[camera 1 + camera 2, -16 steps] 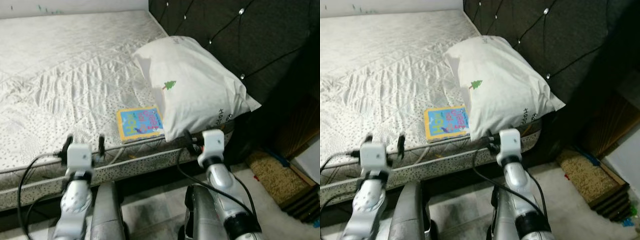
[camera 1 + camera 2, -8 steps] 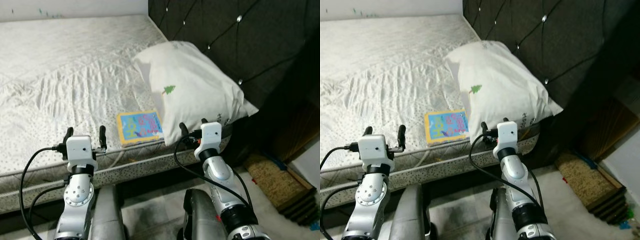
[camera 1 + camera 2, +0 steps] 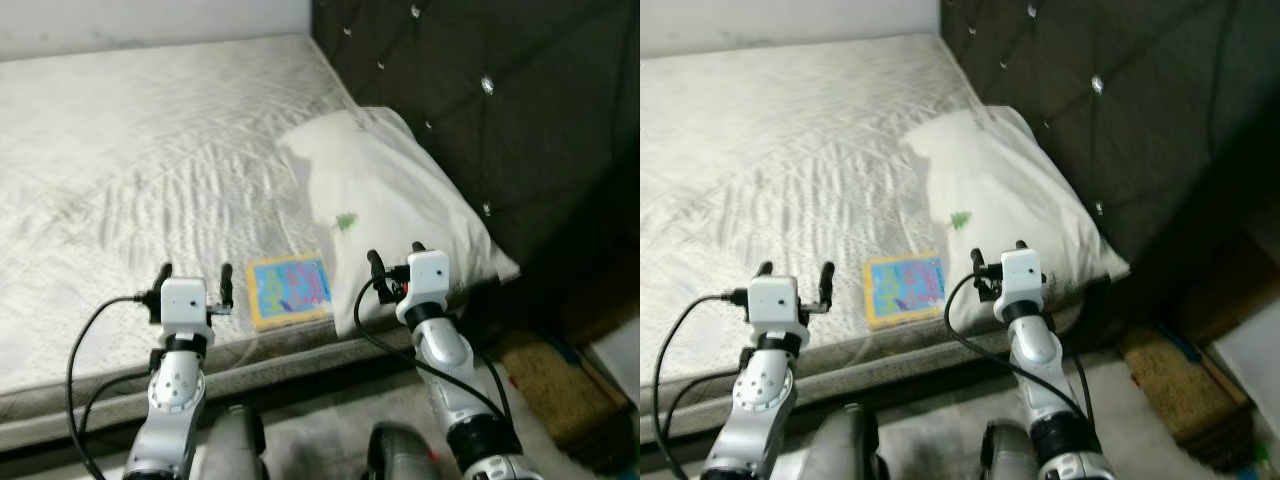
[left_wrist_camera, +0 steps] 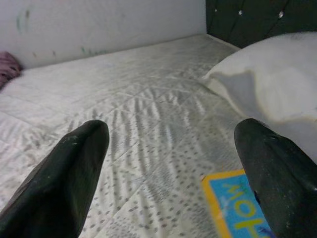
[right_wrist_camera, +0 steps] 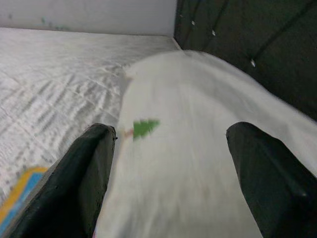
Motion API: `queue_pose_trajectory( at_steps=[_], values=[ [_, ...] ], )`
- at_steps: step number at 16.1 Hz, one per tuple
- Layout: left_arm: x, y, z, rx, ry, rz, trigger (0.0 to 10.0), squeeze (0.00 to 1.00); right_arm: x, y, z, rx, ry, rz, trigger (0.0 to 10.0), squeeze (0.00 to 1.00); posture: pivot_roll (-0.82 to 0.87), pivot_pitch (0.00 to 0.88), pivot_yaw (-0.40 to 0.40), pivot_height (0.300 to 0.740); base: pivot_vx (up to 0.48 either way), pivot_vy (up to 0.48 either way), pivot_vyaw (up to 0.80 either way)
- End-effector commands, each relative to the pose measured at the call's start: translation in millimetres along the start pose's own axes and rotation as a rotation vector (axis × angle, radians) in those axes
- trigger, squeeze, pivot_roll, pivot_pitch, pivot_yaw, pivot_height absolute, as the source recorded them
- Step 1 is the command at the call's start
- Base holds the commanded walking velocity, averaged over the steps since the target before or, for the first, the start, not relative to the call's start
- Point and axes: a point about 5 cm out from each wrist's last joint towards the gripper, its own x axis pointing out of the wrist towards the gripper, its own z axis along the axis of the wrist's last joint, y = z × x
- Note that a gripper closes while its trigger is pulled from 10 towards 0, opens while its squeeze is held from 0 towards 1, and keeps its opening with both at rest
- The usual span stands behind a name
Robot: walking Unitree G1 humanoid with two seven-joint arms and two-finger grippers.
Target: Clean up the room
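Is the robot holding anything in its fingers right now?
No, nothing is held. The left gripper and right gripper are both open, hovering over the bed edge near the colourful picture book and white pillow.

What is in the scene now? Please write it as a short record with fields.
surface: mattress, bare and quilted
pillow: white pillow against the dark tufted headboard
book: colourful book lying flat near the mattress edge, beside the pillow
left gripper: open, above the mattress edge
right gripper: open, at the pillow's near edge
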Motion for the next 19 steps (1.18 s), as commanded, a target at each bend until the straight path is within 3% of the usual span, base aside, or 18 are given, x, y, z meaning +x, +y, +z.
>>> queue_pose_trajectory(
  at_steps=[1, 4, 8, 11, 19],
  values=[
    [-2.1, -2.1, -2, -0.008, -0.003, -0.022, 10.0, 0.0, -1.7, -4.6, -3, -0.001, 0.009, -0.018, 10.0, 0.0, -0.01, 0.0, 0.021, 0.74, 0.0, 0.0, 0.0],
    [-2.1, -3.7, -5, -0.009, 0.011, 0.003, 10.0, 0.0, -4.2, -4.9, -8, 0.001, 0.029, -0.032, 10.0, 0.0, 0.0, 0.0, 0.015, 0.74, 0.0, 0.0, 0.0],
    [-19.4, 0.2, -18, -0.004, 0.052, -0.007, 10.0, 0.0, -19.5, -12.0, -24, -0.014, 0.078, -0.063, 10.0, 0.0, 0.0, 0.0, 0.016, 0.74, 0.0, 0.0, 0.0],
    [-18.1, -0.8, -26, -0.017, 0.087, -0.006, 10.0, 0.0, -20.1, -14.6, -30, 0.002, 0.106, -0.082, 10.0, 0.0, -0.01, 0.0, 0.025, 0.74, 0.0, 0.0, 0.0],
    [-15.0, -1.1, -24, -0.044, 0.095, -0.02, 10.0, 0.0, -18.2, -15.6, -29, 0.014, 0.115, -0.068, 10.0, 0.0, -0.01, 0.0, 0.019, 0.74, 0.0, 0.05, -0.08]
  ],
)
